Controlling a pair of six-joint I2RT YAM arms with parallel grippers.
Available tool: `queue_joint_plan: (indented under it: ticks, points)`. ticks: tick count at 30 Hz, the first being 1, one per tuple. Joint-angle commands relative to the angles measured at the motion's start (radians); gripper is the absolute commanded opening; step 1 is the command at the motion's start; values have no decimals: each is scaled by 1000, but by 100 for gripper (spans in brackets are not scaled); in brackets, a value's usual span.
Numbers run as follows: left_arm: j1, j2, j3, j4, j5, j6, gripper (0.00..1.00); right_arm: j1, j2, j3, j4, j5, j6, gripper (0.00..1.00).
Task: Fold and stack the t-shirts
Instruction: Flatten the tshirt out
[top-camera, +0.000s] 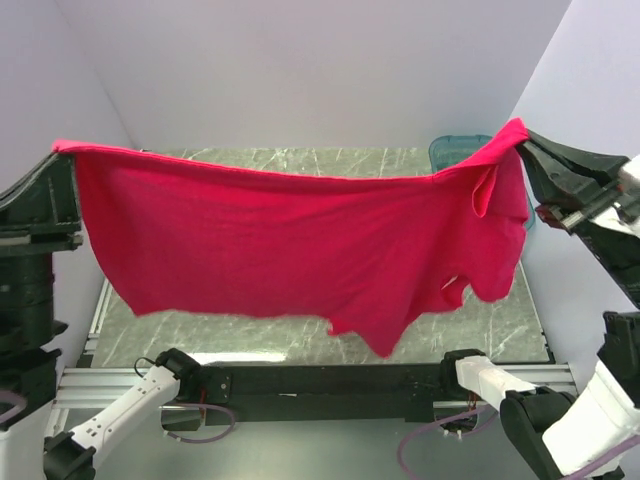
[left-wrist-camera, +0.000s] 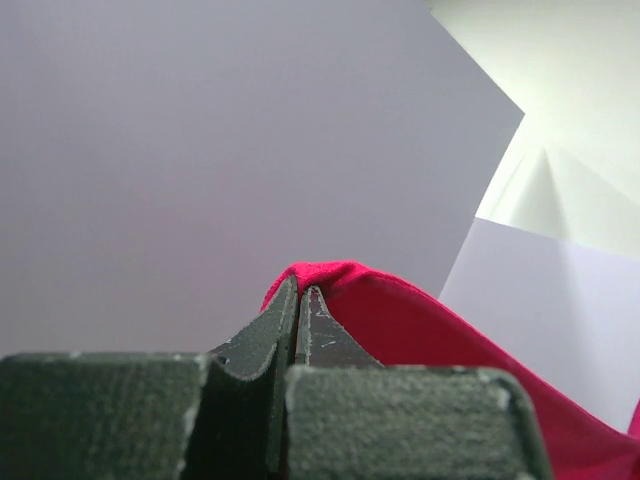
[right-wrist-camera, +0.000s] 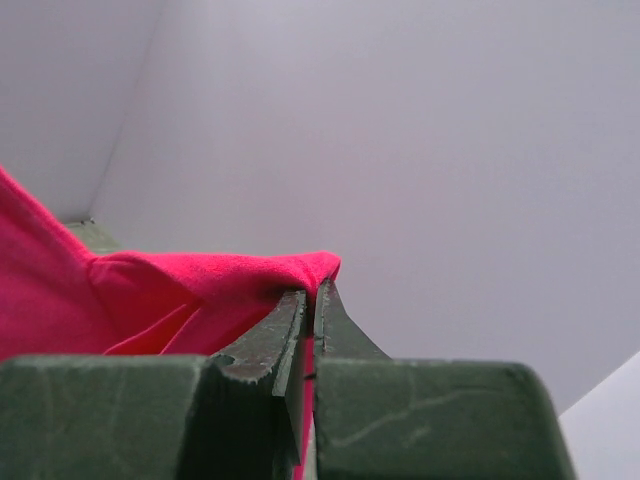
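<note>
One bright red t-shirt (top-camera: 290, 240) hangs stretched in the air between my two grippers, sagging in the middle above the table. My left gripper (top-camera: 62, 150) is shut on its left top corner, high at the left wall; the wrist view shows the cloth (left-wrist-camera: 400, 320) pinched at the fingertips (left-wrist-camera: 300, 292). My right gripper (top-camera: 522, 135) is shut on its right top corner, high at the right; the cloth (right-wrist-camera: 180, 290) drapes over the fingertips (right-wrist-camera: 312, 292). A sleeve (top-camera: 487, 190) hangs folded near the right end. No other t-shirt shows.
A green marbled table top (top-camera: 300, 158) lies under the shirt. A teal see-through tub (top-camera: 455, 152) stands at the back right, partly hidden by the cloth. White walls close in on three sides. The arm bases (top-camera: 330, 380) sit along the near edge.
</note>
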Motion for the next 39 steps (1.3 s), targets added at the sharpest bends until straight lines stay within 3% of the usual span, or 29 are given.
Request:
queue_joint_plan:
  ticks: [1,9,15,19,23,26,30,34,35,36,37,39]
  points:
    - [-4,22,-76,37,-51,24,1,-11,24,-82,14,4,1,0]
    - [-4,34,-425,60,-317,28,1,-9,31,-589,204,-5,-9,0]
    - [10,152,-703,121,-498,-54,1,9,276,-845,339,-109,-71,0]
    - [164,331,-768,167,-407,-203,1,45,564,-769,308,-87,-118,0]
    - [327,644,-742,239,-223,-307,1,63,807,-570,293,-12,-43,0]
    - [403,878,-603,219,-160,-319,0,101,1020,-236,230,114,41,1]
    - [424,1072,-364,147,-215,-302,0,170,1195,-4,247,304,122,7]
    - [466,1148,-262,108,-210,-311,1,229,1154,-95,412,441,155,22]
    - [472,1168,-243,94,-212,-312,1,230,1139,-147,438,450,168,47]
    - [476,1175,-208,71,-213,-311,2,230,1128,-162,452,452,179,52]
    - [490,1186,-191,57,-194,-300,24,232,1111,-173,449,450,181,60]
    - [503,1176,-170,40,-170,-292,57,223,1067,-218,417,450,169,65]
